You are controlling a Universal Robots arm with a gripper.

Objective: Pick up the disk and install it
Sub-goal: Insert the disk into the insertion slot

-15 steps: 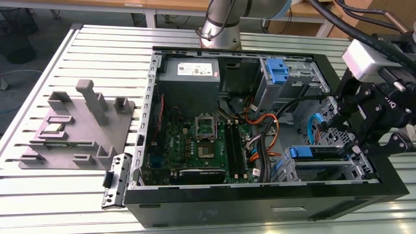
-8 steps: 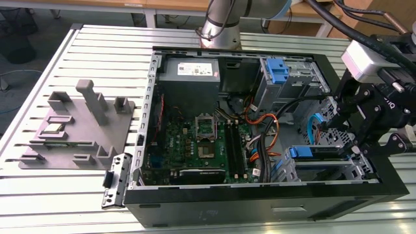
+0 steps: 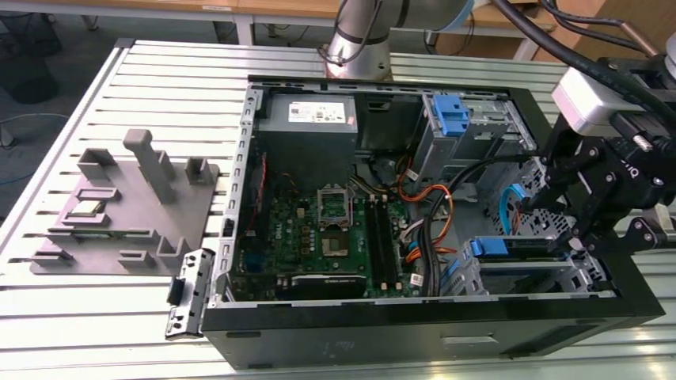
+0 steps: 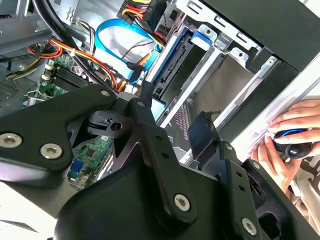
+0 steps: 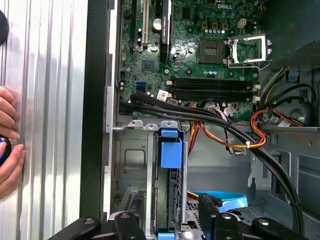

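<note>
The disk (image 3: pixel 514 247) sits on edge in the drive cage (image 3: pixel 549 273) at the exterior view's right of the open computer case, its blue rail tab facing the motherboard. My gripper (image 3: pixel 572 236) hangs just above that cage, open, with its fingers apart on either side of the disk and not touching it. In the first wrist view the disk's blue tab (image 5: pixel 170 150) lies ahead of the gripper (image 5: pixel 170 222). The second wrist view has the disk's blue-railed edge (image 4: pixel 170 65) in the metal bay beyond the gripper (image 4: pixel 174 107).
Black and orange cables (image 5: pixel 235 137) run across beside the cage. The motherboard (image 3: pixel 317 229), grey power supply (image 3: pixel 309 113) and upright blue latch (image 3: pixel 449 115) fill the case. A grey fixture block (image 3: pixel 127 214) lies on the slatted table. A person's hand (image 4: pixel 285 145) rests outside the case wall.
</note>
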